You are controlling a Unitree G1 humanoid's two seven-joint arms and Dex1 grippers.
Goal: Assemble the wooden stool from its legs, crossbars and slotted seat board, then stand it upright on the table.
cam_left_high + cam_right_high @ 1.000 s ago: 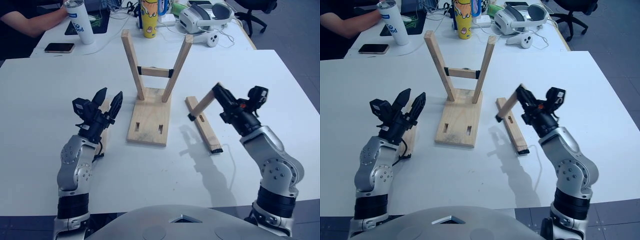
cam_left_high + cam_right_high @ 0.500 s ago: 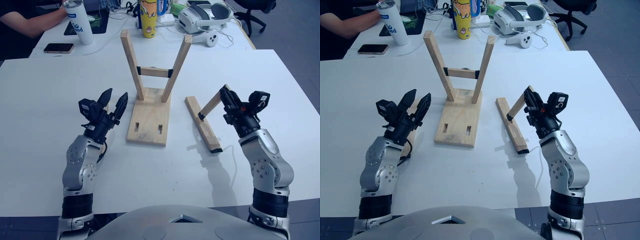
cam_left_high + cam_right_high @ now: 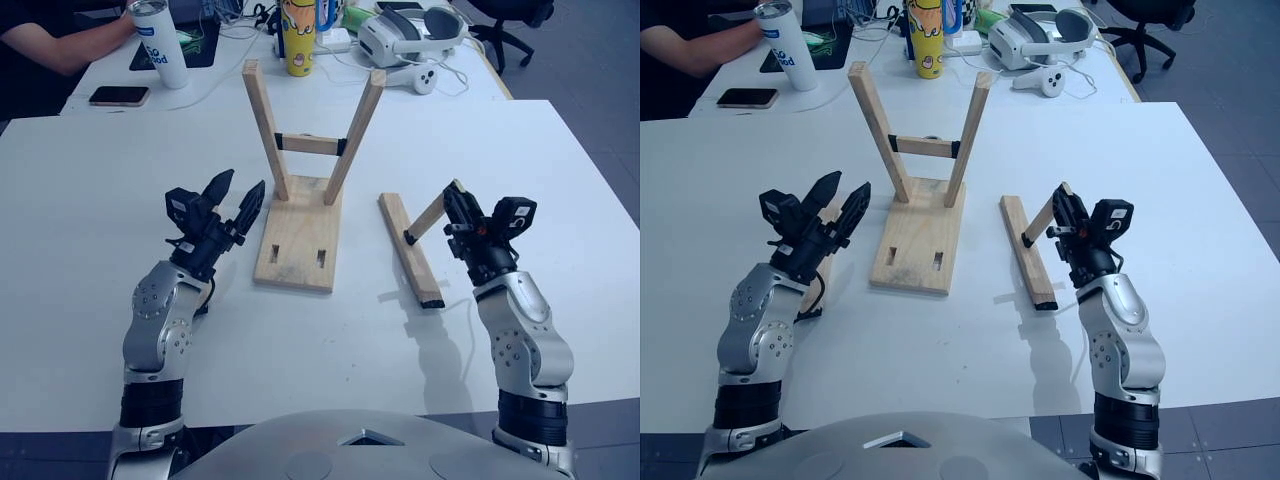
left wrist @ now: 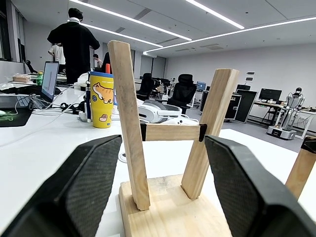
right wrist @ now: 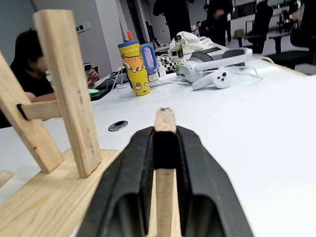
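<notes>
Once high, crossbar (image 3: 426, 219) lower, nearer.

this looks like a big open office that is also a robot lab. long white strip lights (image 4: 148, 22) run across the ceiling. black office chairs (image 4: 183, 91) and dark computer screens (image 4: 273, 94) stand at desks far back. a small white robot (image 4: 295, 98) stands there too. behind the big white table (image 3: 90, 200), a desk holds an open laptop (image 4: 49, 79), a white headset (image 3: 405, 35), a black phone (image 3: 119, 95) and a yellow cartoon cup (image 3: 299, 40).
</notes>
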